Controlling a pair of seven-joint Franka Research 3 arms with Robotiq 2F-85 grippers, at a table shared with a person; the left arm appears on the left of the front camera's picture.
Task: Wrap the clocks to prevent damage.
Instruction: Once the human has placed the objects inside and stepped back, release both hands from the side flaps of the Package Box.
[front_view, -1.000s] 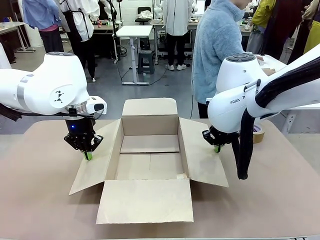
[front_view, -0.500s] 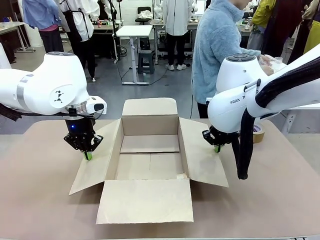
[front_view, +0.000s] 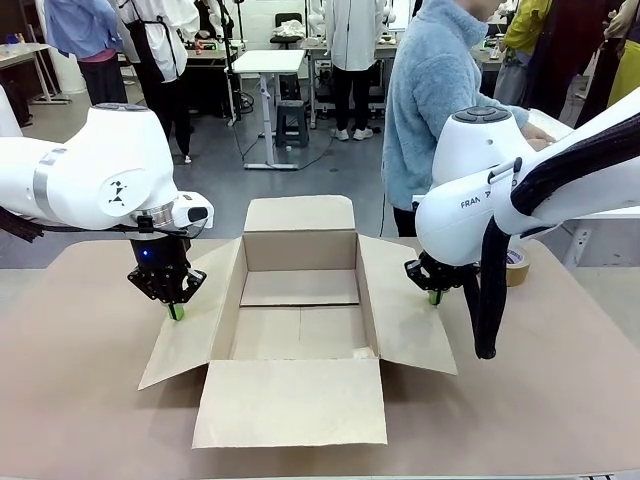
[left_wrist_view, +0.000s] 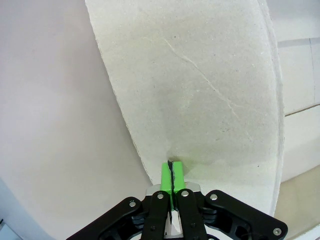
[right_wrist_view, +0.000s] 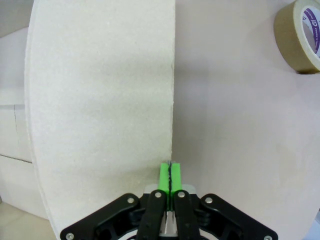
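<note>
Person's hand (front_view: 537, 131) shifted; box (front_view: 300, 251) open

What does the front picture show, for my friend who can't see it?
An open cardboard box sits on a table between two white robot arms; the left hand and right hand, both shut, point down at the outer edges of its side flaps. A person in light blue stands behind; a brown tape roll lies at the table's right.

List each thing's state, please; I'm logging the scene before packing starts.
Cardboard box: open, flaps spread, nothing visible inside.
Left gripper: shut, tips at left flap edge.
Right gripper: shut, tips at right flap edge.
Tape roll: lying flat, untouched.
</note>
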